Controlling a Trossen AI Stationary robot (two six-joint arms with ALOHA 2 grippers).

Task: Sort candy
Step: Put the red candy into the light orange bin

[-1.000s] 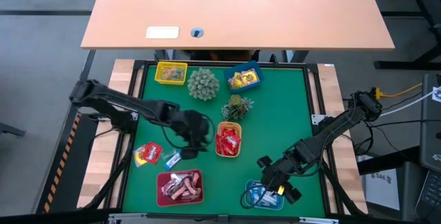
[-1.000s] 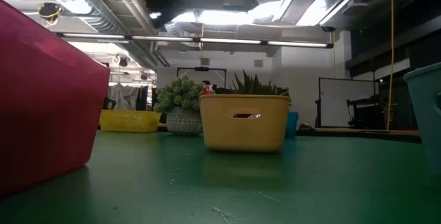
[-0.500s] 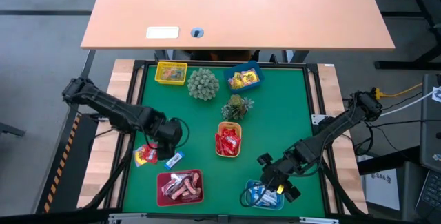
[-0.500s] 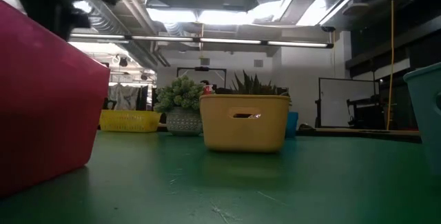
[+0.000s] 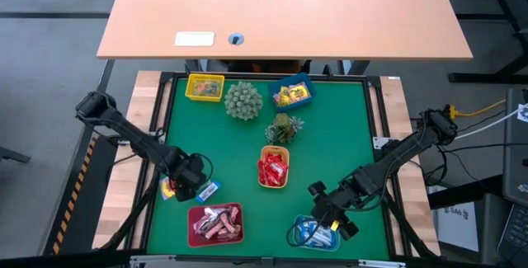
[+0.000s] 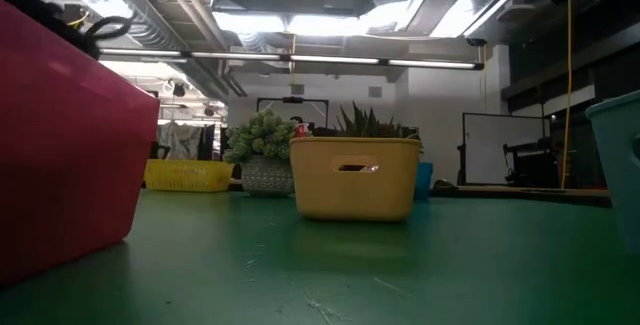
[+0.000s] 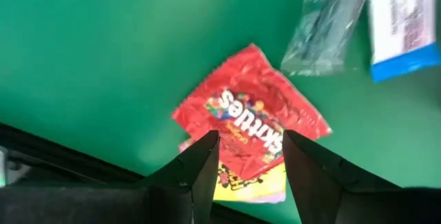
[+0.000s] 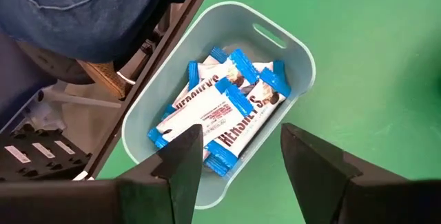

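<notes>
Green table, left edge | left gripper (image 7: 247, 156) open above red candy (image 7: 251, 117) | next: descend, close | right gripper (image 8: 238, 156) open over blue-white tray (image 8: 293, 48).

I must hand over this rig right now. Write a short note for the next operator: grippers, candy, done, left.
Left gripper: open, empty, over the red pack at the mat's left edge.
Right gripper: open, empty, above the pale blue tray of blue-white bars.
Done: candy sits in the maroon, orange, yellow and blue trays.
Left: red pack, a yellow pack under it, one loose blue-white bar.
</notes>
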